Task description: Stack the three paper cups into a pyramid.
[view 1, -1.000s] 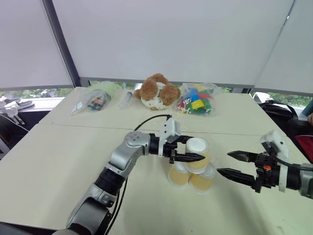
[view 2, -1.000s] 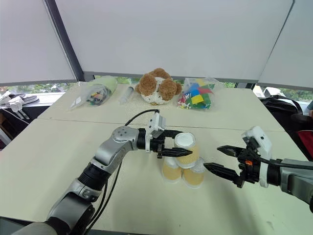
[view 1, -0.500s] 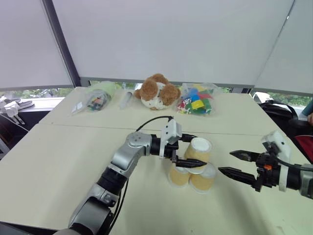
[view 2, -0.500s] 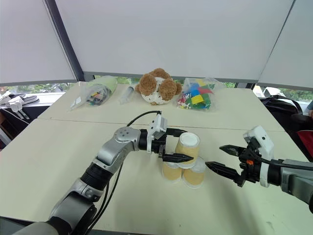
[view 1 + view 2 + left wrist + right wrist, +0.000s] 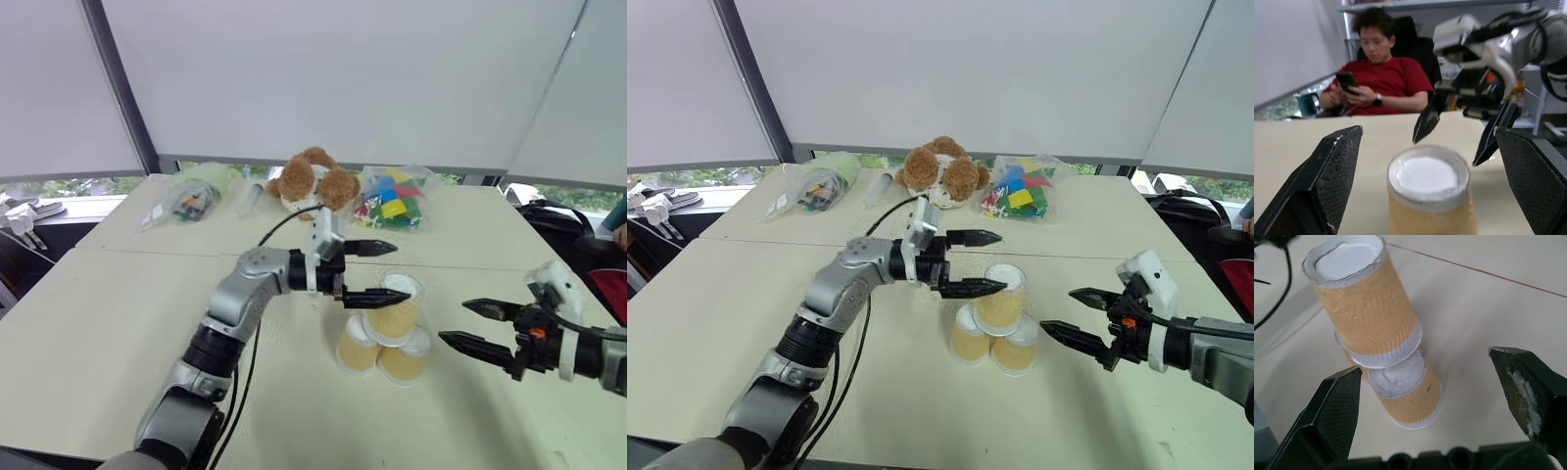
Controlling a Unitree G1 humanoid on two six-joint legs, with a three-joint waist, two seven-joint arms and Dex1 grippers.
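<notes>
The three paper cups form the pyramid mid-table: two tan-orange cups [image 5: 356, 349] [image 5: 405, 361] stand side by side, white ends up. The third cup [image 5: 395, 311] rests on them, leaning a little. My left gripper [image 5: 384, 272] is open, with one finger above the top cup's white end [image 5: 1428, 175] and the other level with its rim, holding nothing. My right gripper [image 5: 458, 323] hangs open just to the right of the stack, its fingers [image 5: 1327, 416] pointing toward the cups but stopping short of them.
A teddy bear [image 5: 313, 181], a bag of colourful blocks [image 5: 394, 204] and another clear bag [image 5: 191, 196] lie along the table's far edge. A person in a red shirt [image 5: 1381, 83] sits past the table's right side, holding a phone.
My left gripper has opened off the top cup and risen a little above it. The cup stays on the two lower ones. The right gripper has kept still.
</notes>
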